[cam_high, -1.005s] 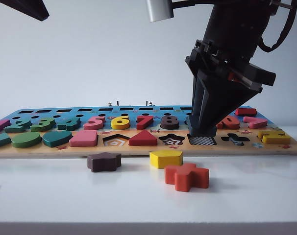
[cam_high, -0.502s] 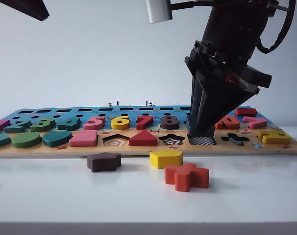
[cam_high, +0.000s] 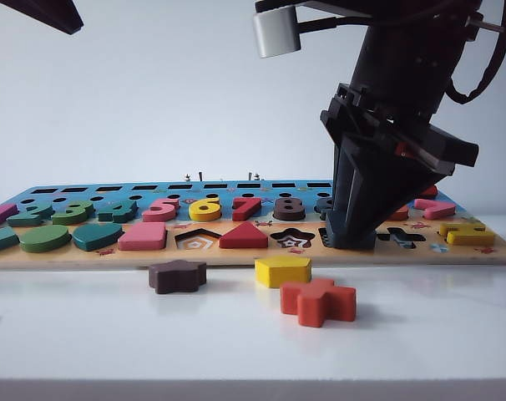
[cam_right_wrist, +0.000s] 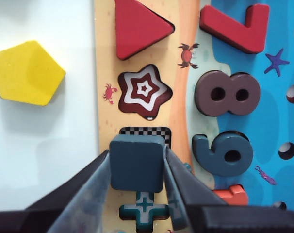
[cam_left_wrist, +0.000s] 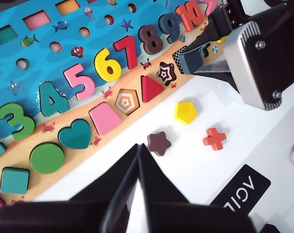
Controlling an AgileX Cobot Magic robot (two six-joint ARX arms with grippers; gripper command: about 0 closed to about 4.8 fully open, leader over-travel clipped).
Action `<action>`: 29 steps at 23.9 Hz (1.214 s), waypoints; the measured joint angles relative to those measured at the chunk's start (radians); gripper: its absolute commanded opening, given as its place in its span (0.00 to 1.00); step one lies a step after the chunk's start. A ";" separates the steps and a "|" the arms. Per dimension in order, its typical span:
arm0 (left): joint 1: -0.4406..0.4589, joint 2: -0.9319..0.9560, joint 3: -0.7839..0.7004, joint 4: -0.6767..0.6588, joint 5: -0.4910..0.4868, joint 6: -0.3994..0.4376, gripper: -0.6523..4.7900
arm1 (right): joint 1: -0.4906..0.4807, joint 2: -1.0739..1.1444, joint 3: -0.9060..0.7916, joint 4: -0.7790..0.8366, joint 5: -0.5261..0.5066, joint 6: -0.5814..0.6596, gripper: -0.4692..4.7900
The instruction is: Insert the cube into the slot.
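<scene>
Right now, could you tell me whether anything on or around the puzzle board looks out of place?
Three pieces lie loose on the white table in front of the puzzle board: the brown star, yellow pentagon and orange cross. The cube, held in the right pincer, sits offset over the slot. The left pincer waits shut.

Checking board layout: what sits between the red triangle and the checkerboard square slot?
The empty star-shaped cut-out lies between the red triangle and the slot, clearest in the right wrist view, where the right gripper holds the cube over the slot.
</scene>
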 measured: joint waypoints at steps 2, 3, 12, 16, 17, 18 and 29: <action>0.000 0.000 0.000 0.000 0.000 0.000 0.16 | 0.000 0.000 0.000 0.000 0.000 0.000 0.27; 0.000 0.000 0.000 0.000 0.000 0.000 0.16 | 0.000 0.000 0.000 0.001 0.000 0.000 0.27; 0.000 -0.002 0.000 0.000 0.000 0.000 0.16 | 0.000 0.000 0.000 0.023 0.000 0.000 0.27; 0.000 -0.002 0.000 0.000 0.000 0.000 0.16 | 0.000 0.000 0.000 0.023 0.000 0.000 0.27; 0.000 -0.002 0.000 0.000 0.000 0.000 0.16 | 0.000 0.000 0.000 0.023 0.000 0.000 0.27; 0.000 -0.002 0.000 0.000 0.000 0.000 0.16 | 0.000 0.000 0.000 0.023 0.000 0.000 0.27; 0.000 -0.002 0.000 0.000 0.000 0.000 0.16 | 0.000 0.000 0.000 0.023 0.000 0.017 0.38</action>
